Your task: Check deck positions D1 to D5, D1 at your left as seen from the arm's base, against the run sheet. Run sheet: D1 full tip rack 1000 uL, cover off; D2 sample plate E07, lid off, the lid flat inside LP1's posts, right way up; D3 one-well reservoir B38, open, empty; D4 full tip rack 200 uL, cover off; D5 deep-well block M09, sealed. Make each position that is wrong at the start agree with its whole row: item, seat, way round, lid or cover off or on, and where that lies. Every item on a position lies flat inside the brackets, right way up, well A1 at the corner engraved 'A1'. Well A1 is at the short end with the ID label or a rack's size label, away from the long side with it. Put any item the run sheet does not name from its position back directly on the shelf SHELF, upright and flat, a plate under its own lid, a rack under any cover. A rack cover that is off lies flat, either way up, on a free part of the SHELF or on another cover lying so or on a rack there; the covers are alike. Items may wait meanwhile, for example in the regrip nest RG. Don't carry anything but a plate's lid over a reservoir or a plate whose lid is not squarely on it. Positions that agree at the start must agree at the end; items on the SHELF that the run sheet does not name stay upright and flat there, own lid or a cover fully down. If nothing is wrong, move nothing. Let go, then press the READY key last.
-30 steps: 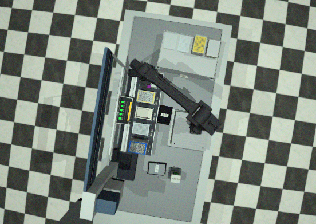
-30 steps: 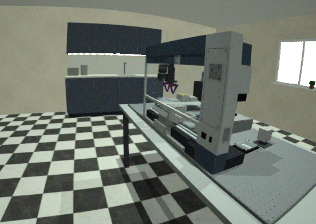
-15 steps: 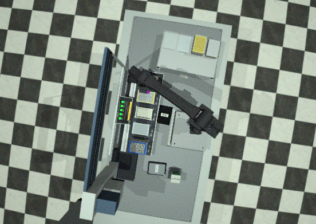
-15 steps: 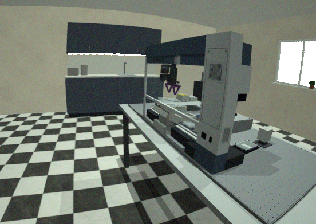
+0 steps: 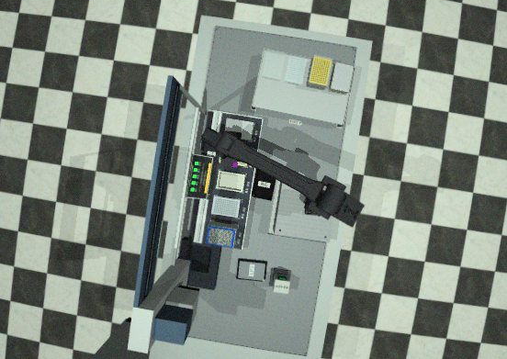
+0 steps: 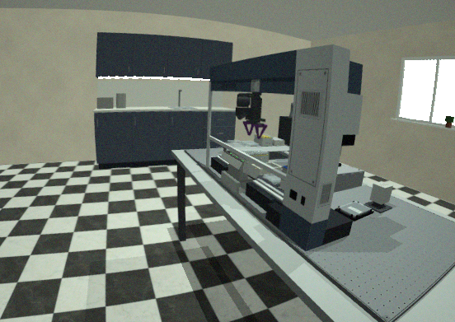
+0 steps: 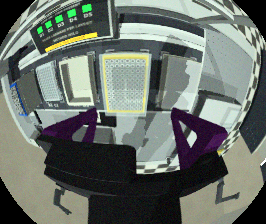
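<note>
Open gripper poised over the yellow-rimmed rack

Your gripper (image 7: 140, 137) is spread wide, grasping nothing; the rack (image 7: 125, 83) lies just ahead below its 2 fingers, likely only being looked at.

A black-and-white checkered floor (image 6: 82, 228) is bounded by plain beige walls (image 6: 45, 84). Dark blue base cabinets (image 6: 136, 135) under a pale counter, with matching wall cabinets (image 6: 165, 55) above, are set against the far wall. Bright daylight is admitted through a window (image 6: 426, 90) on the right, where a small potted plant (image 6: 448, 121) is seen on the sill.
</note>
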Tool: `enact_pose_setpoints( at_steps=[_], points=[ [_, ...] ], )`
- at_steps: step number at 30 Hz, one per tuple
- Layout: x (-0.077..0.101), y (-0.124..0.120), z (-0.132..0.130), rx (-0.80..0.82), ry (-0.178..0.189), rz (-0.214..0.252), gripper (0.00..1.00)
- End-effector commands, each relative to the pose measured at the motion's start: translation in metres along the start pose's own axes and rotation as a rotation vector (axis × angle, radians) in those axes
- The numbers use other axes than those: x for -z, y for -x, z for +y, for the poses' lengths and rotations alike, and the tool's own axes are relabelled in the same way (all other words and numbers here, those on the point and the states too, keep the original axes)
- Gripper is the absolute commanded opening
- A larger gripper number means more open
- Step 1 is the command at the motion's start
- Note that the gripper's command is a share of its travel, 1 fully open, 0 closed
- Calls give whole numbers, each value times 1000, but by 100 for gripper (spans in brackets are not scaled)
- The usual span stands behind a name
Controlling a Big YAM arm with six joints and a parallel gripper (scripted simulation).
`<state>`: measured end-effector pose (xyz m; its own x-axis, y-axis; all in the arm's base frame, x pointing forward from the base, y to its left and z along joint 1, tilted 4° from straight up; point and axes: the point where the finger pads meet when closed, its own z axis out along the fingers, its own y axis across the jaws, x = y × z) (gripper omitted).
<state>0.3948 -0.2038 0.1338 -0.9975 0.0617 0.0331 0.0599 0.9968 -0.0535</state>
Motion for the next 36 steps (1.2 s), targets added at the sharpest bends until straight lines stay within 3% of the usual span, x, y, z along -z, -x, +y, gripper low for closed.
enact_pose_setpoints(
  at_steps=[1,3,4,36],
  points=[
    [14,6,10,-29,-17,-47,100],
    [14,5,20,-29,-14,-44,100],
    [17,11,12,-30,-15,-45,100],
    [17,11,12,-30,-15,-45,100]
  ],
)
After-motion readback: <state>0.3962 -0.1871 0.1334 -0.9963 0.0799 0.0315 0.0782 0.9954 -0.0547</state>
